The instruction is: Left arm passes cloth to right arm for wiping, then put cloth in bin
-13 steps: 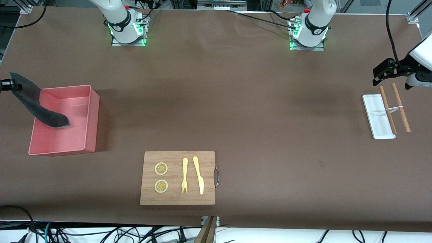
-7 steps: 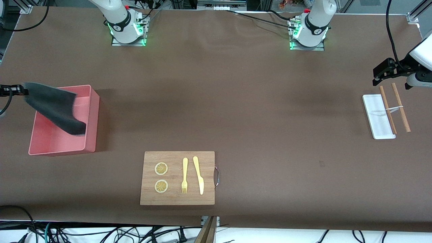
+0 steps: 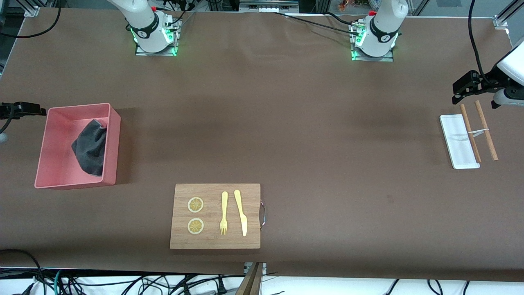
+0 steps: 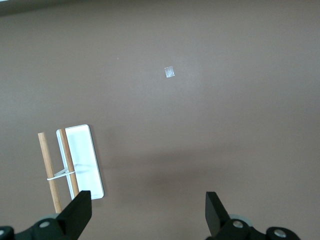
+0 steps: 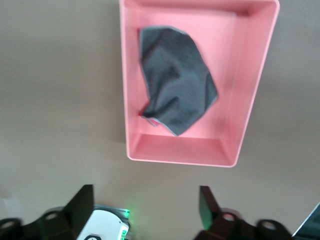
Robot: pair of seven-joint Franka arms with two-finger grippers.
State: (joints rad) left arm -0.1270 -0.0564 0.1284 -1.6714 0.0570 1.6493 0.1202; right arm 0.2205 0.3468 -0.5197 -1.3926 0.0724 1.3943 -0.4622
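Observation:
The cloth (image 3: 90,147) lies crumpled in the light-pink bin (image 3: 77,107), dark grey face up, against the wall toward the left arm's end. In the right wrist view the cloth (image 5: 175,90) shows a sliver of magenta at one corner inside the bin (image 5: 180,157). My right gripper (image 3: 39,110) is open and empty, in the air just outside the bin's wall at the right arm's end of the table; its own view shows it (image 5: 145,205) with the jaws wide apart. My left gripper (image 3: 458,92) is open and empty, waiting over the table beside the white tray; its own view shows it (image 4: 147,210) too.
A wooden cutting board (image 3: 215,241) with two lemon slices, a yellow fork (image 3: 224,213) and a yellow knife (image 3: 241,213) lies near the front edge. A small white tray (image 3: 456,143) with two wooden chopsticks (image 3: 485,131) lies at the left arm's end.
The cloth hung from my right gripper over the bin; it has been let go and has dropped into the bin. The left arm has not moved.

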